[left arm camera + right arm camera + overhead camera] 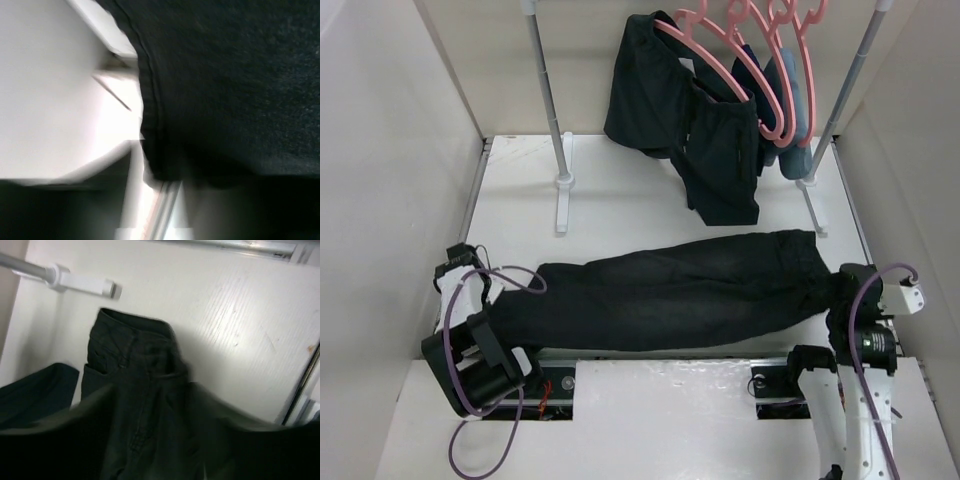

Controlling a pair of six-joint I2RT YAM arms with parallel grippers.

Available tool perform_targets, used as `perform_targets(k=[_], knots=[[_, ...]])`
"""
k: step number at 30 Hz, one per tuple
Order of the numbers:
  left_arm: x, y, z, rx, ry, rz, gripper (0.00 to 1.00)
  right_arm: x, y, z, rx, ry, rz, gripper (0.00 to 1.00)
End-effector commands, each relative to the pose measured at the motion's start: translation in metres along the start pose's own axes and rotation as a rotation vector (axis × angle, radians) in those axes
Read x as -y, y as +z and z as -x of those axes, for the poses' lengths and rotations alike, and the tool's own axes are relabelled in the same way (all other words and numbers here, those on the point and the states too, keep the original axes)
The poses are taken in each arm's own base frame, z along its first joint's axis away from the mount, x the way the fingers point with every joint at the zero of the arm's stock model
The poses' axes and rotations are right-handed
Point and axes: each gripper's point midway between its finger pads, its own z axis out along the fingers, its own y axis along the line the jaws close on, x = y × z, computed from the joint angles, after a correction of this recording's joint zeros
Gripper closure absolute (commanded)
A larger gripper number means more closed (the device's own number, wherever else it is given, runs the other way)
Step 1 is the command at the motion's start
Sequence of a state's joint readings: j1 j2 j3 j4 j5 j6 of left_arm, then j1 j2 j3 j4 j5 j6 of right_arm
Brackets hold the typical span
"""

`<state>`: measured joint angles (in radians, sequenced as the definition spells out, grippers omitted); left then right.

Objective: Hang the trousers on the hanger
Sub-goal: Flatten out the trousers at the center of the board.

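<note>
Top view bright, even; wrist views dim, motion-blurred.

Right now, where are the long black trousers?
In the top view, the trousers lie flat across the table, stretched left to right, in front of the clothes rack.

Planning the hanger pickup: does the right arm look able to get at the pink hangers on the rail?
Probably yes: the hangers hang beyond the right gripper, nothing standing between; the trousers lie flat below.
</note>
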<state>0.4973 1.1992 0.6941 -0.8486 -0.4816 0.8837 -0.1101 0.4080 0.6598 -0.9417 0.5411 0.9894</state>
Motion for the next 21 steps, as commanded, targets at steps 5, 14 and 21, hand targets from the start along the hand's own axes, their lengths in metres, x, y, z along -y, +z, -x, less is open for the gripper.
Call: perform_targets(k=[5,14,21], knots=[[-0.031,-0.028,0.009,0.071,-0.020,0.030,0.23,-0.020,-0.037,0.094,0.300,-0.064,0.022,0.12],[0.003,-0.181,0.162,0.845,0.104,-0.224,0.06,-0.123,0.028,-0.004,-0.106,-0.558,0.398,0.06],[0.079,-0.139,0.224,0.813,0.184,-0.222,0.06,-0.134,0.088,-0.067,-0.375,-0.616,0.382,0.05]])
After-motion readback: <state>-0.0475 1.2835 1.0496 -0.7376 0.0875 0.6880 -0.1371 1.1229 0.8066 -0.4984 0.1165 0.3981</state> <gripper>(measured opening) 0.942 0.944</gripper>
